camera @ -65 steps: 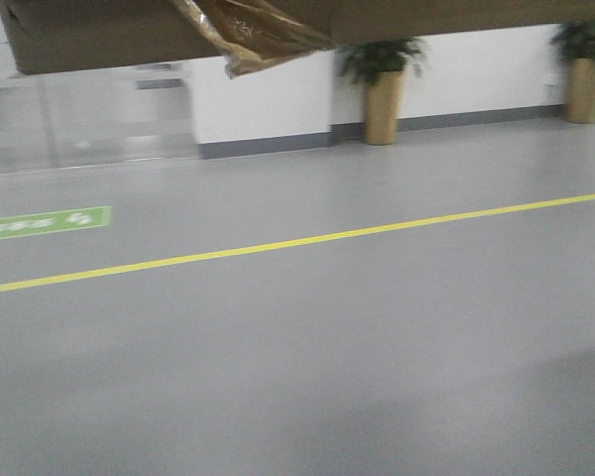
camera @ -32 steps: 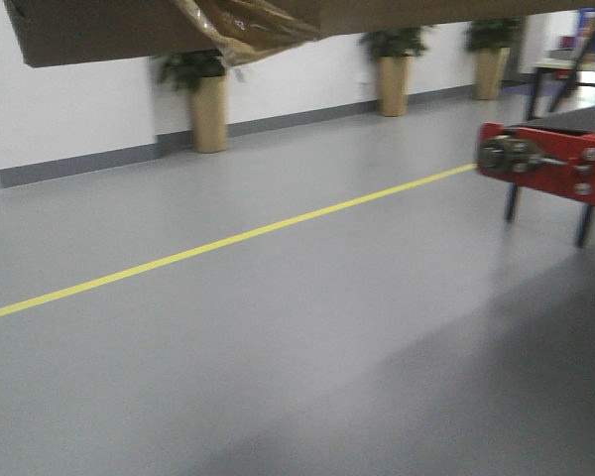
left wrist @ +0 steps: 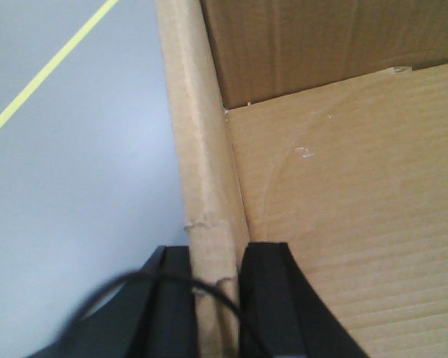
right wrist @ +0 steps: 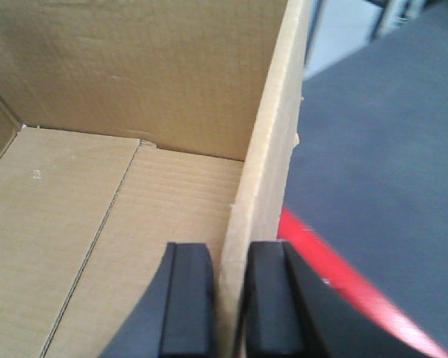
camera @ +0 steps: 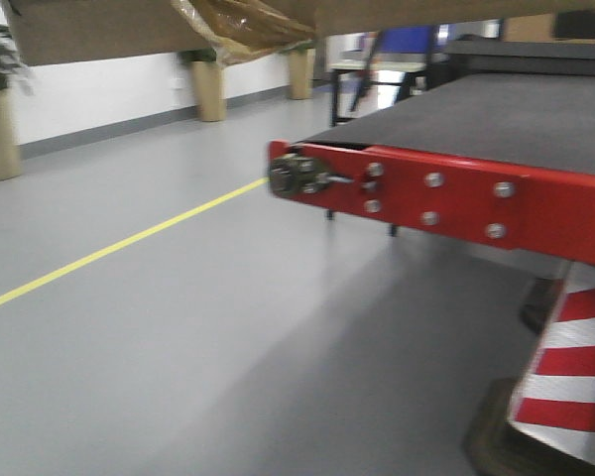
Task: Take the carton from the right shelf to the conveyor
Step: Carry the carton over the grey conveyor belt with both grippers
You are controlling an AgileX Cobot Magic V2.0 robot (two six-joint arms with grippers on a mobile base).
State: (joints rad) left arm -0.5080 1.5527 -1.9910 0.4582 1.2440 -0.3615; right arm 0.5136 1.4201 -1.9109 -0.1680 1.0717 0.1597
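The carton [camera: 89,35] hangs in the air near the red-framed end of the conveyor [camera: 446,193], higher than its dark belt [camera: 496,114] — a ragged strip of tape [camera: 248,25] dangles from its underside. The left pincer [left wrist: 218,257] is clamped on the wall farthest from the conveyor, the right pincer [right wrist: 228,257] on the wall nearest it — one finger inside, one outside. A yellow floor line [camera: 119,248] runs left of the conveyor; a red-and-white striped post [camera: 565,367] stands beneath it.
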